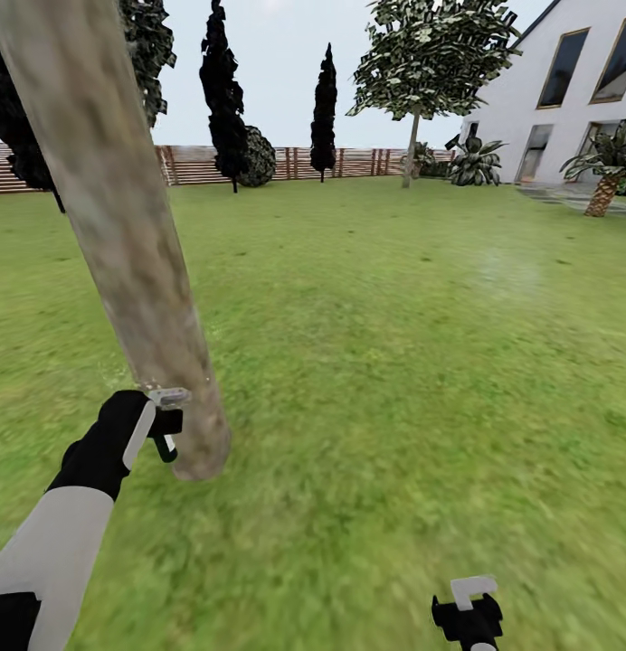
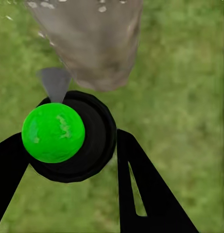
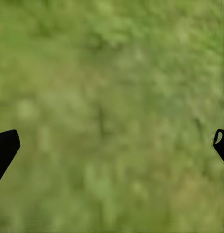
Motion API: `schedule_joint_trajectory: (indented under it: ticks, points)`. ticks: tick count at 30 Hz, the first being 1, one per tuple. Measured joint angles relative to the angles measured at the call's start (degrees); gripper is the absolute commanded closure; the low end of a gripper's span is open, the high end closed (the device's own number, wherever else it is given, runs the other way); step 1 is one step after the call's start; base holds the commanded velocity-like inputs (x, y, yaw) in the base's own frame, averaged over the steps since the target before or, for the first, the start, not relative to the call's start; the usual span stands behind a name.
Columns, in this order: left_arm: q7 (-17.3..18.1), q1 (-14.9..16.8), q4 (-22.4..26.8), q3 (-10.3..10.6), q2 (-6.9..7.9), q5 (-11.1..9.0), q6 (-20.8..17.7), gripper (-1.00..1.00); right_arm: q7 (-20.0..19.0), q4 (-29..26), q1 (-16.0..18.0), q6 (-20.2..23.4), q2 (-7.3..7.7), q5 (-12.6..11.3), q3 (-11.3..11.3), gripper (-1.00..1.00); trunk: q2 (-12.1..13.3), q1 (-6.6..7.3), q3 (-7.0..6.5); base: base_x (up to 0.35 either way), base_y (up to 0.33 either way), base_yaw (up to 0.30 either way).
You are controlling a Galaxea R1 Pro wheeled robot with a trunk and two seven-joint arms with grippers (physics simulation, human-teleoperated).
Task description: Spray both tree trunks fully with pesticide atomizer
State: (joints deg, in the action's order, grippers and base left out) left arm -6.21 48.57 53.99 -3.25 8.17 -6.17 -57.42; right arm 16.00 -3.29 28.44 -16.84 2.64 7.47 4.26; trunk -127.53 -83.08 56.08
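A thick pale mottled tree trunk point(image 1: 123, 244) leans across the left of the head view, its base on the grass. My left gripper point(image 1: 168, 423) is right beside that base, shut on the pesticide atomizer point(image 2: 68, 138). The atomizer is a round black bottle whose top shows bright green here. Its grey nozzle point(image 2: 54, 82) points at the trunk point(image 2: 92, 39). A few whitish pesticide specks point(image 2: 102, 8) lie on the bark. The second tree point(image 1: 411, 145) stands far off by the fence. My right gripper point(image 1: 471, 601) hangs open over grass point(image 3: 112, 97).
Green lawn point(image 1: 394, 344) spreads all around. A reddish slat fence point(image 1: 349, 163) closes the back, with near-black thin trees point(image 1: 224, 90) before it. A white house point(image 1: 566, 90) and a palm-like plant point(image 1: 607, 176) stand at the right on grey paving point(image 1: 566, 194).
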Motion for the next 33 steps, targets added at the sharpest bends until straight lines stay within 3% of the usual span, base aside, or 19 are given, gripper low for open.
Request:
schedule_joint_trajectory:
  ticks: [8,22,33]
  points:
    - [0.0,0.06,0.0,0.0,0.0,0.02,0.0,1.0,0.0,-0.01,0.0,0.0,-0.08,0.0,0.0,-1.0,0.0,-0.01,0.0,0.012,-0.272,0.022]
    - [0.01,-0.02,-0.07,-0.01,-0.23,-0.02,-0.01,1.0,0.03,0.0,0.01,0.0,-0.27,0.01,0.0,-1.0,0.0,0.0,0.0,0.089,-0.275,0.268]
    - [0.0,-0.05,-0.17,0.17,-0.57,-0.04,0.0,1.0,0.0,-0.02,0.0,0.0,-0.26,0.0,0.0,-1.0,0.0,0.02,0.0,0.229,-0.257,0.021]
